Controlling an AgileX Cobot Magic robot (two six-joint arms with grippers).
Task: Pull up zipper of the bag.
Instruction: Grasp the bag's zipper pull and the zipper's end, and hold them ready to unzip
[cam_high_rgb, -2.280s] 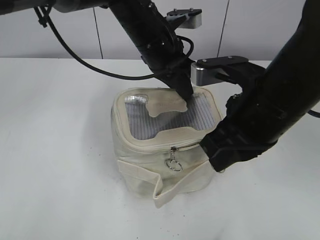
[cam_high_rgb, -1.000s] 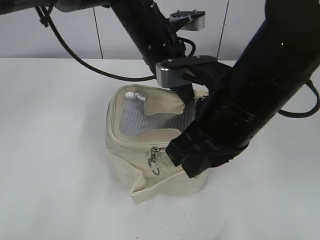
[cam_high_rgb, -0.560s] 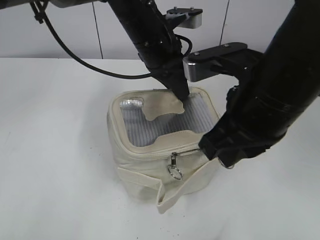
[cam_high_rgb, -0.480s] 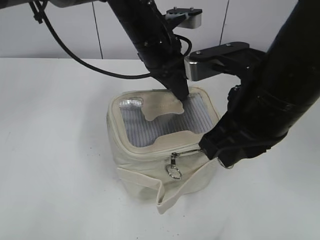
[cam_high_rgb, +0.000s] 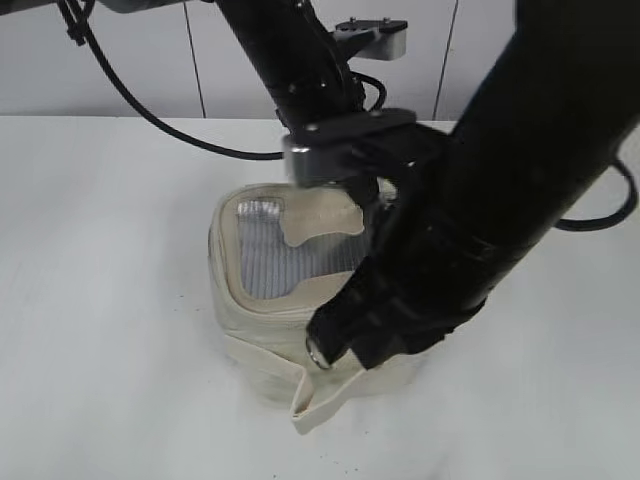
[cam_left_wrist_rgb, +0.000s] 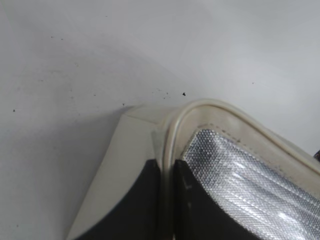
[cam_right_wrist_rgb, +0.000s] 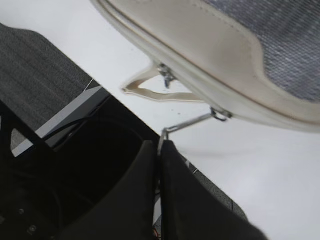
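Observation:
The cream-white bag (cam_high_rgb: 250, 335) stands mid-table, its lid with the grey ribbed window (cam_high_rgb: 275, 258) facing up. My left gripper (cam_high_rgb: 362, 195) is shut on the lid's far rim; the left wrist view shows its fingers (cam_left_wrist_rgb: 167, 167) pinching that rim beside the window (cam_left_wrist_rgb: 240, 185). My right gripper (cam_high_rgb: 322, 350) is at the bag's front, shut on a silver ring pull (cam_right_wrist_rgb: 185, 124) drawn taut from its slider (cam_right_wrist_rgb: 218, 114) on the zipper track (cam_right_wrist_rgb: 190, 82). A second slider (cam_right_wrist_rgb: 164, 73) hangs further along. The loose strap (cam_high_rgb: 310, 400) droops at the front.
The white table (cam_high_rgb: 100, 300) surrounds the bag. A black cable (cam_high_rgb: 150, 110) hangs from the left arm at the back left. The right arm (cam_high_rgb: 500, 200) covers the bag's right half. The table edge and dark floor (cam_right_wrist_rgb: 40, 60) show in the right wrist view.
My right gripper has moved left along the bag's front with the ring pull. The bag has leaned and shifted left. The left gripper stays on the far rim.

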